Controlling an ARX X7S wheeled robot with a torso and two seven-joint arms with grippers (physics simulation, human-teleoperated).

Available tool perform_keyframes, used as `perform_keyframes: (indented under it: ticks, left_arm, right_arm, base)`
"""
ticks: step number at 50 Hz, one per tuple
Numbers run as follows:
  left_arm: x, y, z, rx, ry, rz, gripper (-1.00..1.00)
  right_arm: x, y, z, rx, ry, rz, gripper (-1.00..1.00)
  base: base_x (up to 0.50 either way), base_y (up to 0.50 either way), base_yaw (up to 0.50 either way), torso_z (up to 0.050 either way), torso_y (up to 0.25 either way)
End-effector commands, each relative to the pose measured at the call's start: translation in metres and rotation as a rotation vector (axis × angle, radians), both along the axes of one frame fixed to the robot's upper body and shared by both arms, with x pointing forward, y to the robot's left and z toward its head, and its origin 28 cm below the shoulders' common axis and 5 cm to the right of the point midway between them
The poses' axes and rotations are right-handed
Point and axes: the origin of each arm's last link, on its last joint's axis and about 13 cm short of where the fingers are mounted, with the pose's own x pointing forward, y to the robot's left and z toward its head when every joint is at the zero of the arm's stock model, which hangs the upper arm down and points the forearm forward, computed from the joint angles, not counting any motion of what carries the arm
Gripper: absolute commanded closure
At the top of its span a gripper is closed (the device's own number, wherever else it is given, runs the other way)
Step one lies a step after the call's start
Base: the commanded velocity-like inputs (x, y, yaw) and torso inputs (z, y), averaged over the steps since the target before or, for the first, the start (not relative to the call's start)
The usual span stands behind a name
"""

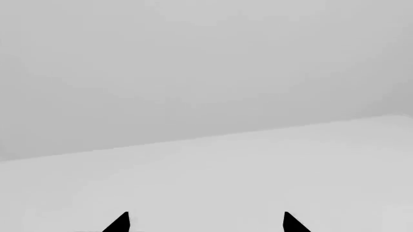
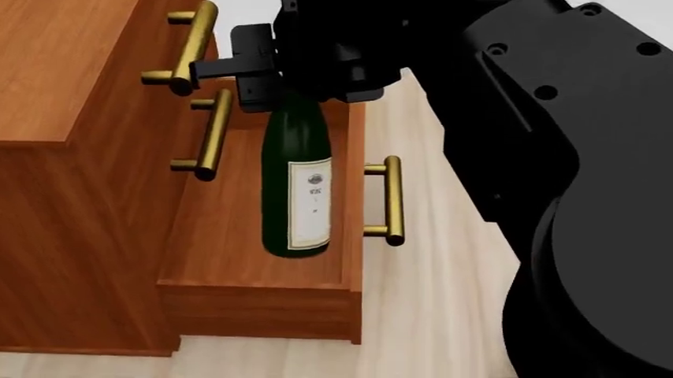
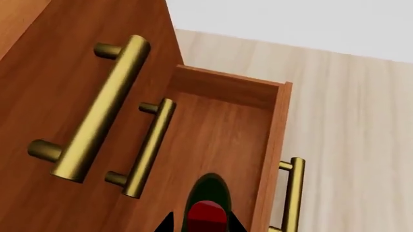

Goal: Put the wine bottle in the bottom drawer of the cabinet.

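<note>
The wine bottle (image 2: 296, 181), dark green with a white label, hangs upright inside the open bottom drawer (image 2: 210, 228) of the cabinet (image 2: 63, 181). Its base is low in the drawer; I cannot tell whether it touches the drawer floor. My right gripper (image 2: 276, 88) is shut on the bottle's neck. In the right wrist view the gripper (image 3: 201, 223) flanks the bottle's red top and green shoulders (image 3: 208, 187) above the drawer (image 3: 219, 130). My left gripper (image 1: 206, 224) is open and empty, facing a grey wall and floor, and is out of the head view.
The drawer's brass handle (image 2: 392, 201) sticks out on its front to the right. The two upper drawers' handles (image 2: 195, 43) (image 2: 216, 130) jut out close beside the bottle and gripper. My right arm (image 2: 568, 157) fills the right side. Pale wood floor (image 2: 431, 315) lies around the cabinet.
</note>
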Motion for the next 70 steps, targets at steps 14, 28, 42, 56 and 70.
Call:
perform_keyframes:
  ticks: [14,28,42,56,70]
  left_arm:
    - [0.0,0.0,-0.001,0.0,0.003,0.001,-1.0]
    - [0.001,0.0,0.0,0.001,0.004,-0.006,-1.0]
    - [0.001,0.0,0.0,0.0,0.0,-0.008,-1.0]
    - [0.001,-0.001,0.001,-0.001,-0.004,-0.01,-1.0]
    - [0.001,0.0,0.0,-0.002,-0.007,-0.008,-1.0]
  right_arm:
    - [0.002,0.0,0.0,0.003,-0.03,0.018,1.0]
    - [0.002,0.001,0.003,-0.011,-0.058,0.022,1.0]
    - [0.0,0.005,0.007,-0.027,-0.091,0.036,1.0]
    - [0.004,0.0,0.001,-0.027,-0.087,0.025,1.0]
    - [0.015,-0.011,-0.023,-0.018,-0.044,-0.041,1.0]
  base:
    - [0.0,0.0,0.0,0.0,-0.111]
    - [0.0,0.0,0.0,0.0,-0.108]
    - [0.0,0.0,0.0,0.0,-0.104]
    - [0.0,0.0,0.0,0.0,-0.102]
    - [0.0,0.0,0.0,0.0,-0.095]
